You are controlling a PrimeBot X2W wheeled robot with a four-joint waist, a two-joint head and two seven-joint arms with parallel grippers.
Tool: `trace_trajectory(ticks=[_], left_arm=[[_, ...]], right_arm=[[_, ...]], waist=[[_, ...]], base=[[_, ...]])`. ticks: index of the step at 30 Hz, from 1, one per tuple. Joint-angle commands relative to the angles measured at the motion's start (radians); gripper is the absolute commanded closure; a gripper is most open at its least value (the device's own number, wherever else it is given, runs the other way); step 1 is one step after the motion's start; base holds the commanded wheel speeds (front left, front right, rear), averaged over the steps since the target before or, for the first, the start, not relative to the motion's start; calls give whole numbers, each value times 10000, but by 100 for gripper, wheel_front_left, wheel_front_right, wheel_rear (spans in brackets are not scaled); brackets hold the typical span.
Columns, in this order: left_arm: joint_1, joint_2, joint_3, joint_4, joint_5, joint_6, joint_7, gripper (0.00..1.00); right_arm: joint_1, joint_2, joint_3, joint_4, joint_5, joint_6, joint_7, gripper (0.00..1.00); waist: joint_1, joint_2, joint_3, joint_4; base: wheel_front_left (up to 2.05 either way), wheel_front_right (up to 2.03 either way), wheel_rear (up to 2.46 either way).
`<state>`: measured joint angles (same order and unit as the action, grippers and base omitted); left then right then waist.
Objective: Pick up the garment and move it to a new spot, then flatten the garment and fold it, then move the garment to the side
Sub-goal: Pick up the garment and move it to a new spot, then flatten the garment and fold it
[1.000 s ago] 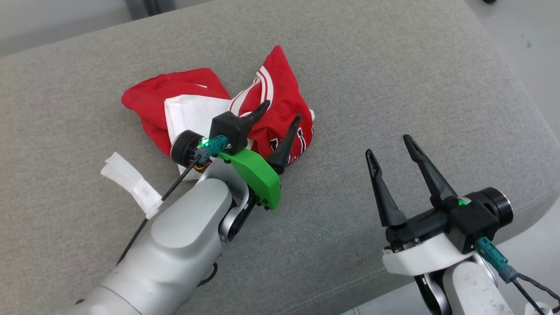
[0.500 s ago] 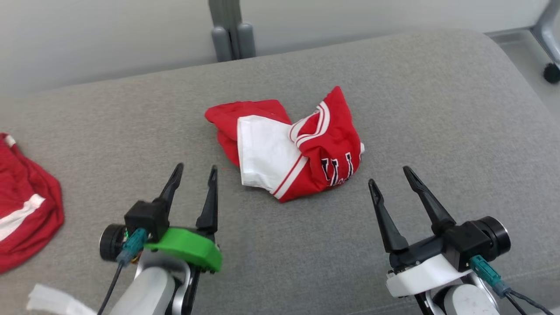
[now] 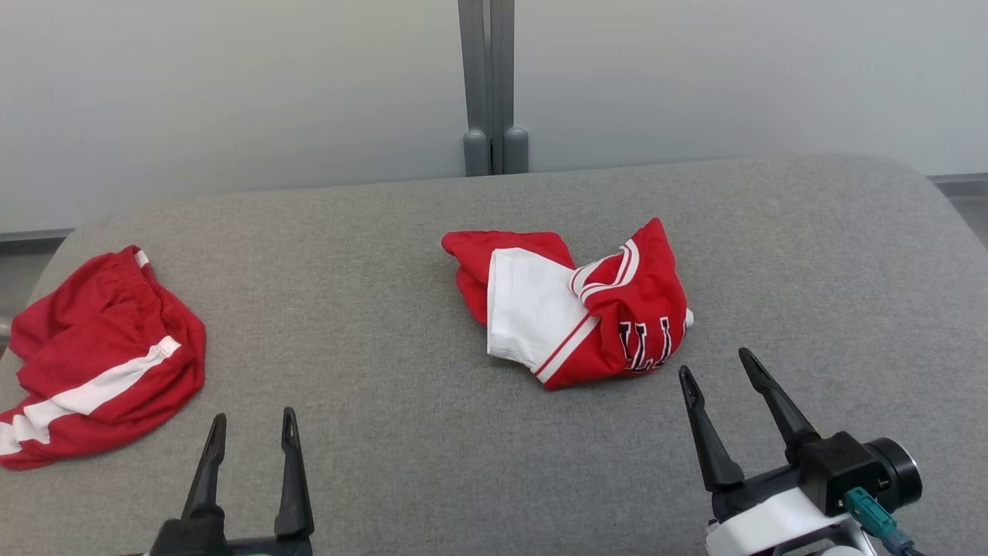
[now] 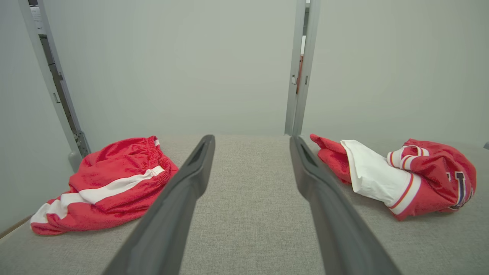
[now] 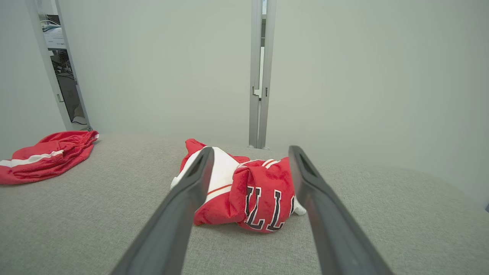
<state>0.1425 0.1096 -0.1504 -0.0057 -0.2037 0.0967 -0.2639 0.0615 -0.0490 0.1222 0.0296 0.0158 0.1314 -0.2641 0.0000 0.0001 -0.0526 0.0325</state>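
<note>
Two wide, empty pincers: left pincer [image 3: 253, 415] moving; right pincer [image 3: 715, 361] aimed at crumpled red-and-white lettered jersey [image 3: 575, 305] on grey fabric counter [image 3: 386, 309], likely for pickup. Red white-striped shorts [image 3: 100, 355] well apart.

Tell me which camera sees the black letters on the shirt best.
The right wrist view. The shirt lies straight ahead of the right hand, letters big and facing the camera. The head view shows the letters small, from above. The left wrist view sees the shirt sideways, with just a sliver of lettering.
</note>
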Motion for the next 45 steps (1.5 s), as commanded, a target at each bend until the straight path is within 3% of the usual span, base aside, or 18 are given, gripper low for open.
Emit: trace_trajectory(ticks=[1, 13, 25, 45], left_arm=[[372, -73, 176, -128, 360, -123, -4, 0], [891, -500, 647, -52, 1246, -1017, -4, 0], [734, -578, 588, -36, 1693, -1225, -4, 0], [642, -591, 567, 261, 1838, -1189, -5, 0]], right_arm=[[153, -27, -72, 33, 37, -14, -5, 0], [413, -25, -347, 212, 25, -14, -5, 0], [405, -23, -319, 262, 37, -14, -5, 0], [332, -25, -241, 284, 165, -14, -5, 0]], waist=[[0, -1, -142, 27], [0, -1, -314, -105], [0, -1, -299, -191], [0, -1, -277, -244]], base=[[0, 0, 0], [0, 0, 0], [0, 0, 0], [0, 0, 0]])
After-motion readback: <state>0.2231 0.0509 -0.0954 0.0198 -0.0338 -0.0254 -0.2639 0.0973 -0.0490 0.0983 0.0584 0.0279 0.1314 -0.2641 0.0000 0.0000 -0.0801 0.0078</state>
